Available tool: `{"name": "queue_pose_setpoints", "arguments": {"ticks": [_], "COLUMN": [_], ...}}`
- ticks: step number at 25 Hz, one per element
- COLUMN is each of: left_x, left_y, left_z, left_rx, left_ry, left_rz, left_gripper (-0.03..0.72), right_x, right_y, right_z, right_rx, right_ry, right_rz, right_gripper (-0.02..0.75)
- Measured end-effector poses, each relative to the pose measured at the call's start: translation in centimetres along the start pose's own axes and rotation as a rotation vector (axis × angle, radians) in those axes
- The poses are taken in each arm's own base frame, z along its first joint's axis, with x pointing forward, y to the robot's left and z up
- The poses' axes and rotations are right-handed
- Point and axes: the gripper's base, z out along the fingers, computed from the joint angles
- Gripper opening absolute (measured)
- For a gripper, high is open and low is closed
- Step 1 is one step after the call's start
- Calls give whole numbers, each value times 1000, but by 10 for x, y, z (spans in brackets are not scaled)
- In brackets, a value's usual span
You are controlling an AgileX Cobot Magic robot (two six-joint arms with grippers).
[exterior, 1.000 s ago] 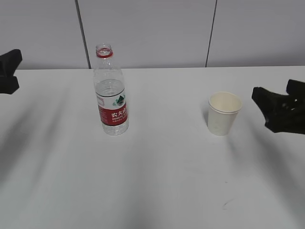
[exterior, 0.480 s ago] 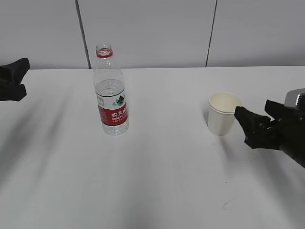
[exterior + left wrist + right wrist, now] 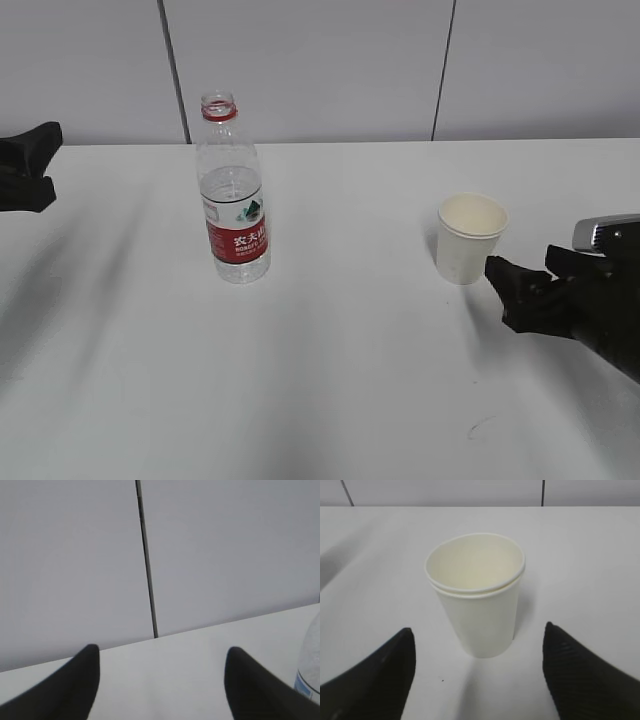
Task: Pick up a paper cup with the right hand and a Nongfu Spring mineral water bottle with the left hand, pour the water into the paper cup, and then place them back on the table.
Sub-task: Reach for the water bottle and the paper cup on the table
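Observation:
The paper cup (image 3: pixel 470 238) stands upright and empty on the white table (image 3: pixel 340 340), right of centre. The Nongfu Spring bottle (image 3: pixel 232 200) stands upright left of centre, uncapped and partly filled. My right gripper (image 3: pixel 520 268) is open, low over the table just right of the cup and not touching it. In the right wrist view the cup (image 3: pixel 477 595) stands just beyond the open gripper (image 3: pixel 478 628), centred between its fingers. My left gripper (image 3: pixel 45 163) is open at the far left edge, well away from the bottle. In the left wrist view the gripper (image 3: pixel 161 650) is empty, and the bottle (image 3: pixel 310 665) shows at the right edge.
A grey panelled wall (image 3: pixel 320 60) with dark vertical seams runs behind the table's far edge. A small dark speck (image 3: pixel 478 428) marks the tabletop near the front right.
My right gripper has moved left and lower, from the right edge up to the cup's right side. My left gripper has edged slightly right. The cup and bottle have not moved.

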Motion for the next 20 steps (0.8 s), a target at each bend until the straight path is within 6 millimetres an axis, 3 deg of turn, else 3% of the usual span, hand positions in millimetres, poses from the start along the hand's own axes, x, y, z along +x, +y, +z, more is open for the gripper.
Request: {"name": "queue_pose_setpoints", "arguments": {"ticks": [8, 20], "left_x": [0, 0], "left_y": [0, 0], "left_z": [0, 0], "left_rx": [1, 1], "left_ry": [0, 0], "left_rz": [1, 1], "left_gripper": [481, 481], "right_x": [-9, 13], "right_y": [0, -3], "right_z": [19, 51], "right_rx": [-20, -20], "right_ry": [-48, 7], "right_rz": [-1, 4], "right_gripper": [627, 631]}}
